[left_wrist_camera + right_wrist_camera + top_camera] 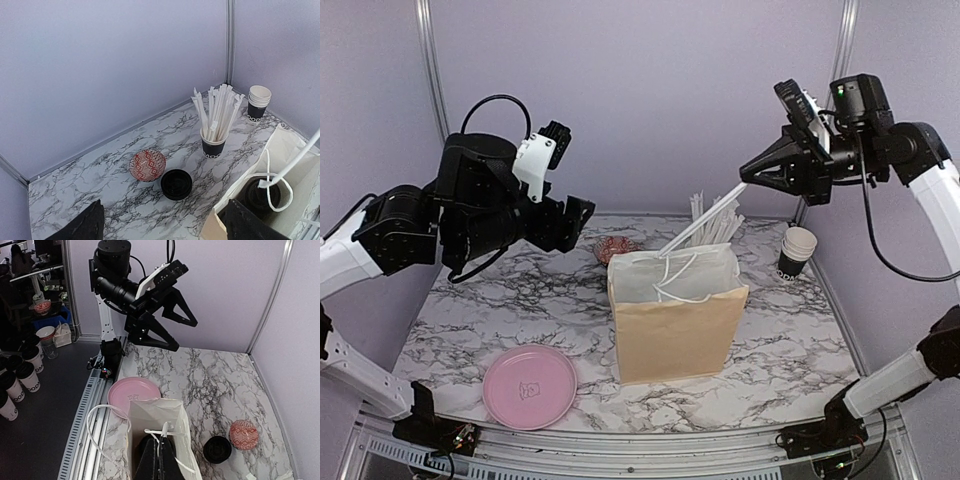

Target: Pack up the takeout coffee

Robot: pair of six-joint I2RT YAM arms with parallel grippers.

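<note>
1. Seemingly one lidded black paper cup sits inside the brown paper bag mid-table, though the view is dim.
2. Left over: a loose round black plastic lid near the far edge and stacked black cups by the right edge.
3. Above the bag the right gripper pinches a white straw; the left gripper hangs spread, empty.

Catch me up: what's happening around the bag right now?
The right gripper is shut on a white straw and holds it slanted down, with its lower end at the mouth of the paper bag. Something dark and round, probably a lidded cup, sits inside the bag. The left gripper is raised, open and empty. A loose black lid lies beside the red bowl.
</note>
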